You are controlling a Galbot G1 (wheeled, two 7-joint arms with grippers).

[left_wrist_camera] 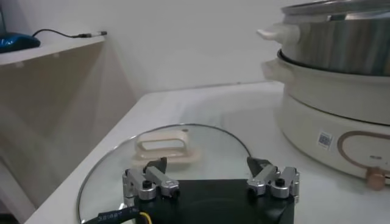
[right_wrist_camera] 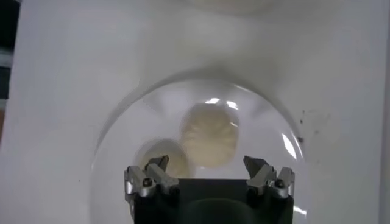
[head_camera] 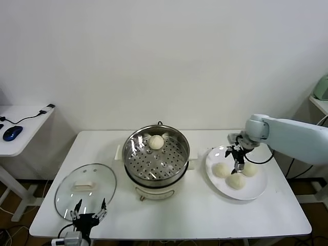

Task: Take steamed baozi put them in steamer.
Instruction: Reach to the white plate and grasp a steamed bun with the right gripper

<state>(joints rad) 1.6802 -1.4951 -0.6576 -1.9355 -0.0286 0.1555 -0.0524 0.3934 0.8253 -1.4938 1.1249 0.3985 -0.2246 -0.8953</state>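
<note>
Progress: one steamed baozi (head_camera: pixel 156 142) already lies on the perforated tray at the far side of the steamer (head_camera: pixel 157 160). Three baozi remain on the white plate (head_camera: pixel 258 191), to the right of the steamer on the surface (head_camera: pixel 205 215).
Remaining work: judged from this layout, three transfers from plate to steamer are not yet done.
Right end effector (head_camera: pixel 238 165): positioned over the plate, pointing down, fingers apart and holding nothing.
Target relative to right end effector: in the right wrist view, one plated bun (right_wrist_camera: pixel 210 136) lies directly ahead of the open fingers, roughly centred between them, not yet touched. A second bun (right_wrist_camera: pixel 159 157) sits just beside it, near one fingertip; the third appears hidden under the wrist, though this cannot be confirmed.
Left end effector (head_camera: pixel 88 214): parked at the near left edge of the surface, fingers apart, empty, over the near rim of the glass lid (head_camera: pixel 66 189).
Steamer access: lid is off, tray is open.
</note>
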